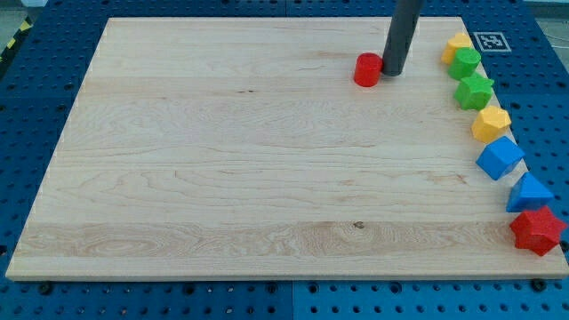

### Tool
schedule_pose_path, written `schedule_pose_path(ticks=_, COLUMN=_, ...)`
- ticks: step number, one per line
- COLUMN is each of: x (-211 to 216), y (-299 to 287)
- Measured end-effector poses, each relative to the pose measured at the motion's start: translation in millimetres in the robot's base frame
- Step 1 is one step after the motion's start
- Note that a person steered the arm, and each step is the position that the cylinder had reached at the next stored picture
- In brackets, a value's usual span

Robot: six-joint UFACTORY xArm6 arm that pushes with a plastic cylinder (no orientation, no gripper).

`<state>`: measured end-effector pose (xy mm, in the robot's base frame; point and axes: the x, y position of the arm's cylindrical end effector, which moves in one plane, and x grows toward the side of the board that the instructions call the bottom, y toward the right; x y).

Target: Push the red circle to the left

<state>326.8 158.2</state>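
Near the table's (222, 178) top edge, our tip (392, 73) touches the red circle's (366, 69) right side; it grasps nothing.

Wooden tabletop (222, 160). Red circle (366, 69) near the view's top, my tip (392, 73) touching its right side. Along the view's right edge: yellow block (457, 44), green blocks (464, 62) (474, 91), yellow block (490, 123), blue blocks (499, 157) (530, 192), red star-like block (537, 230).
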Motion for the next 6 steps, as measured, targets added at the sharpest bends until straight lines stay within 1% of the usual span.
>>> schedule_pose_path(ticks=1, x=8, y=-9)
schedule_pose_path(ticks=3, x=8, y=-55)
schedule_pose_path(ticks=4, x=4, y=-89)
schedule_pose_path(ticks=5, x=-11, y=-73)
schedule_pose_path(ticks=6, x=-26, y=-42)
